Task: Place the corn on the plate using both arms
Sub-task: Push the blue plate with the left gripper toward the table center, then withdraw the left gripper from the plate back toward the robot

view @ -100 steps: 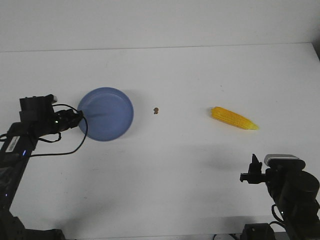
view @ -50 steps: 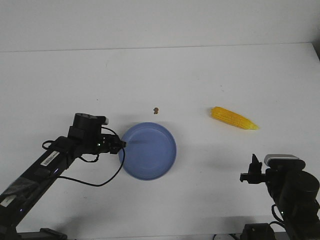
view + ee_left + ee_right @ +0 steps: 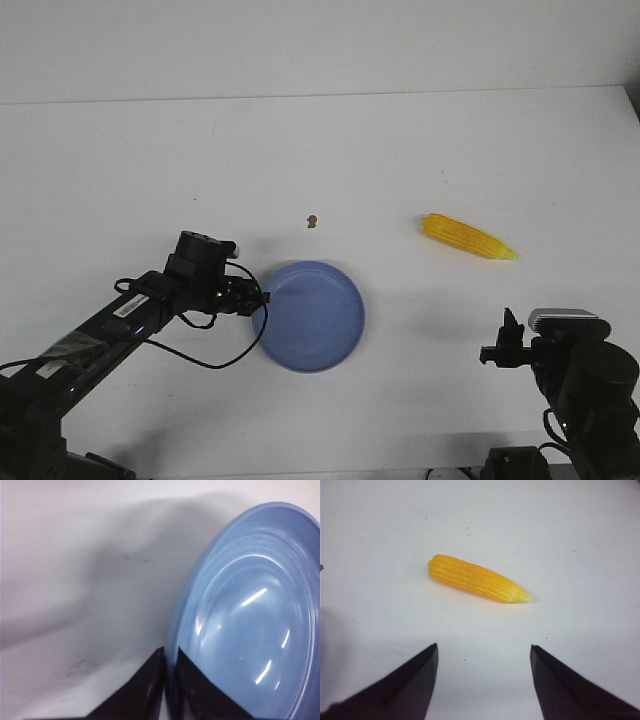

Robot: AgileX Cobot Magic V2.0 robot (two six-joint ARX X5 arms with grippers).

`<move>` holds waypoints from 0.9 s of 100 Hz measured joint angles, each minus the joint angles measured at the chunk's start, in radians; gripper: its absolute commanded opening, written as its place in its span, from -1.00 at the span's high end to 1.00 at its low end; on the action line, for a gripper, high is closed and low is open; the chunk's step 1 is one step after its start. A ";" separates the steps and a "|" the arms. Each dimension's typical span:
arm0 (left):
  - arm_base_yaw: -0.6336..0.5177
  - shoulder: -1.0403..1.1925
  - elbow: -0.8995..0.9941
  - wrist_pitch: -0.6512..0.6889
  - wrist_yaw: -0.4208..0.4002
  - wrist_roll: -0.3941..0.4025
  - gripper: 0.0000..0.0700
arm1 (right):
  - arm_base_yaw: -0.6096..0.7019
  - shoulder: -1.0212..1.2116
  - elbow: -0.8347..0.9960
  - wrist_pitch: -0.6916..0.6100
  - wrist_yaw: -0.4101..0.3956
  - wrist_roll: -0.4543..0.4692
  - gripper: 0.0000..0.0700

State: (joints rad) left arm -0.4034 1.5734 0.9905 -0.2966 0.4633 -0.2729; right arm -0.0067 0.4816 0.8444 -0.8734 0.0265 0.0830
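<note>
Corn [image 3: 467, 236]: yellow, tapered, kernel-textured, unmoved far right on counter [image 3: 420, 150]. Left hand [image 3: 262, 298] pinching glossy blue plate [image 3: 315, 320] rim, dragged rightward. Right hand [image 3: 484, 680] open.

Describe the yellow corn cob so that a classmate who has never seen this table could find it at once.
Start at the white table and look to the robot's right side, beyond the open right gripper. There lies the yellow, tapered, kernel-textured corn cob, alone, well apart from the round blue plate and the tiny brown speck.
</note>
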 measured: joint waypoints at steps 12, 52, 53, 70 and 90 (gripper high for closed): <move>-0.006 0.016 -0.007 0.002 0.000 0.000 0.98 | 0.000 0.000 0.000 0.000 0.000 0.000 -0.12; -0.008 0.017 -0.047 0.026 -0.001 0.000 0.95 | 0.000 0.000 0.000 0.000 0.000 0.000 -0.12; -0.008 0.017 -0.047 0.026 -0.001 0.000 0.95 | 0.000 0.000 0.000 0.000 0.000 0.000 -0.12; -0.011 0.017 -0.047 0.027 0.000 0.000 0.36 | 0.000 0.000 0.000 0.000 0.000 0.000 -0.12; -0.011 0.017 -0.047 0.027 0.000 0.000 0.12 | 0.000 0.000 0.000 0.000 0.000 0.000 -0.12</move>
State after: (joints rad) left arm -0.4149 1.5906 0.9432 -0.2691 0.4637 -0.2729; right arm -0.0067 0.4816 0.8444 -0.8734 0.0265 0.0830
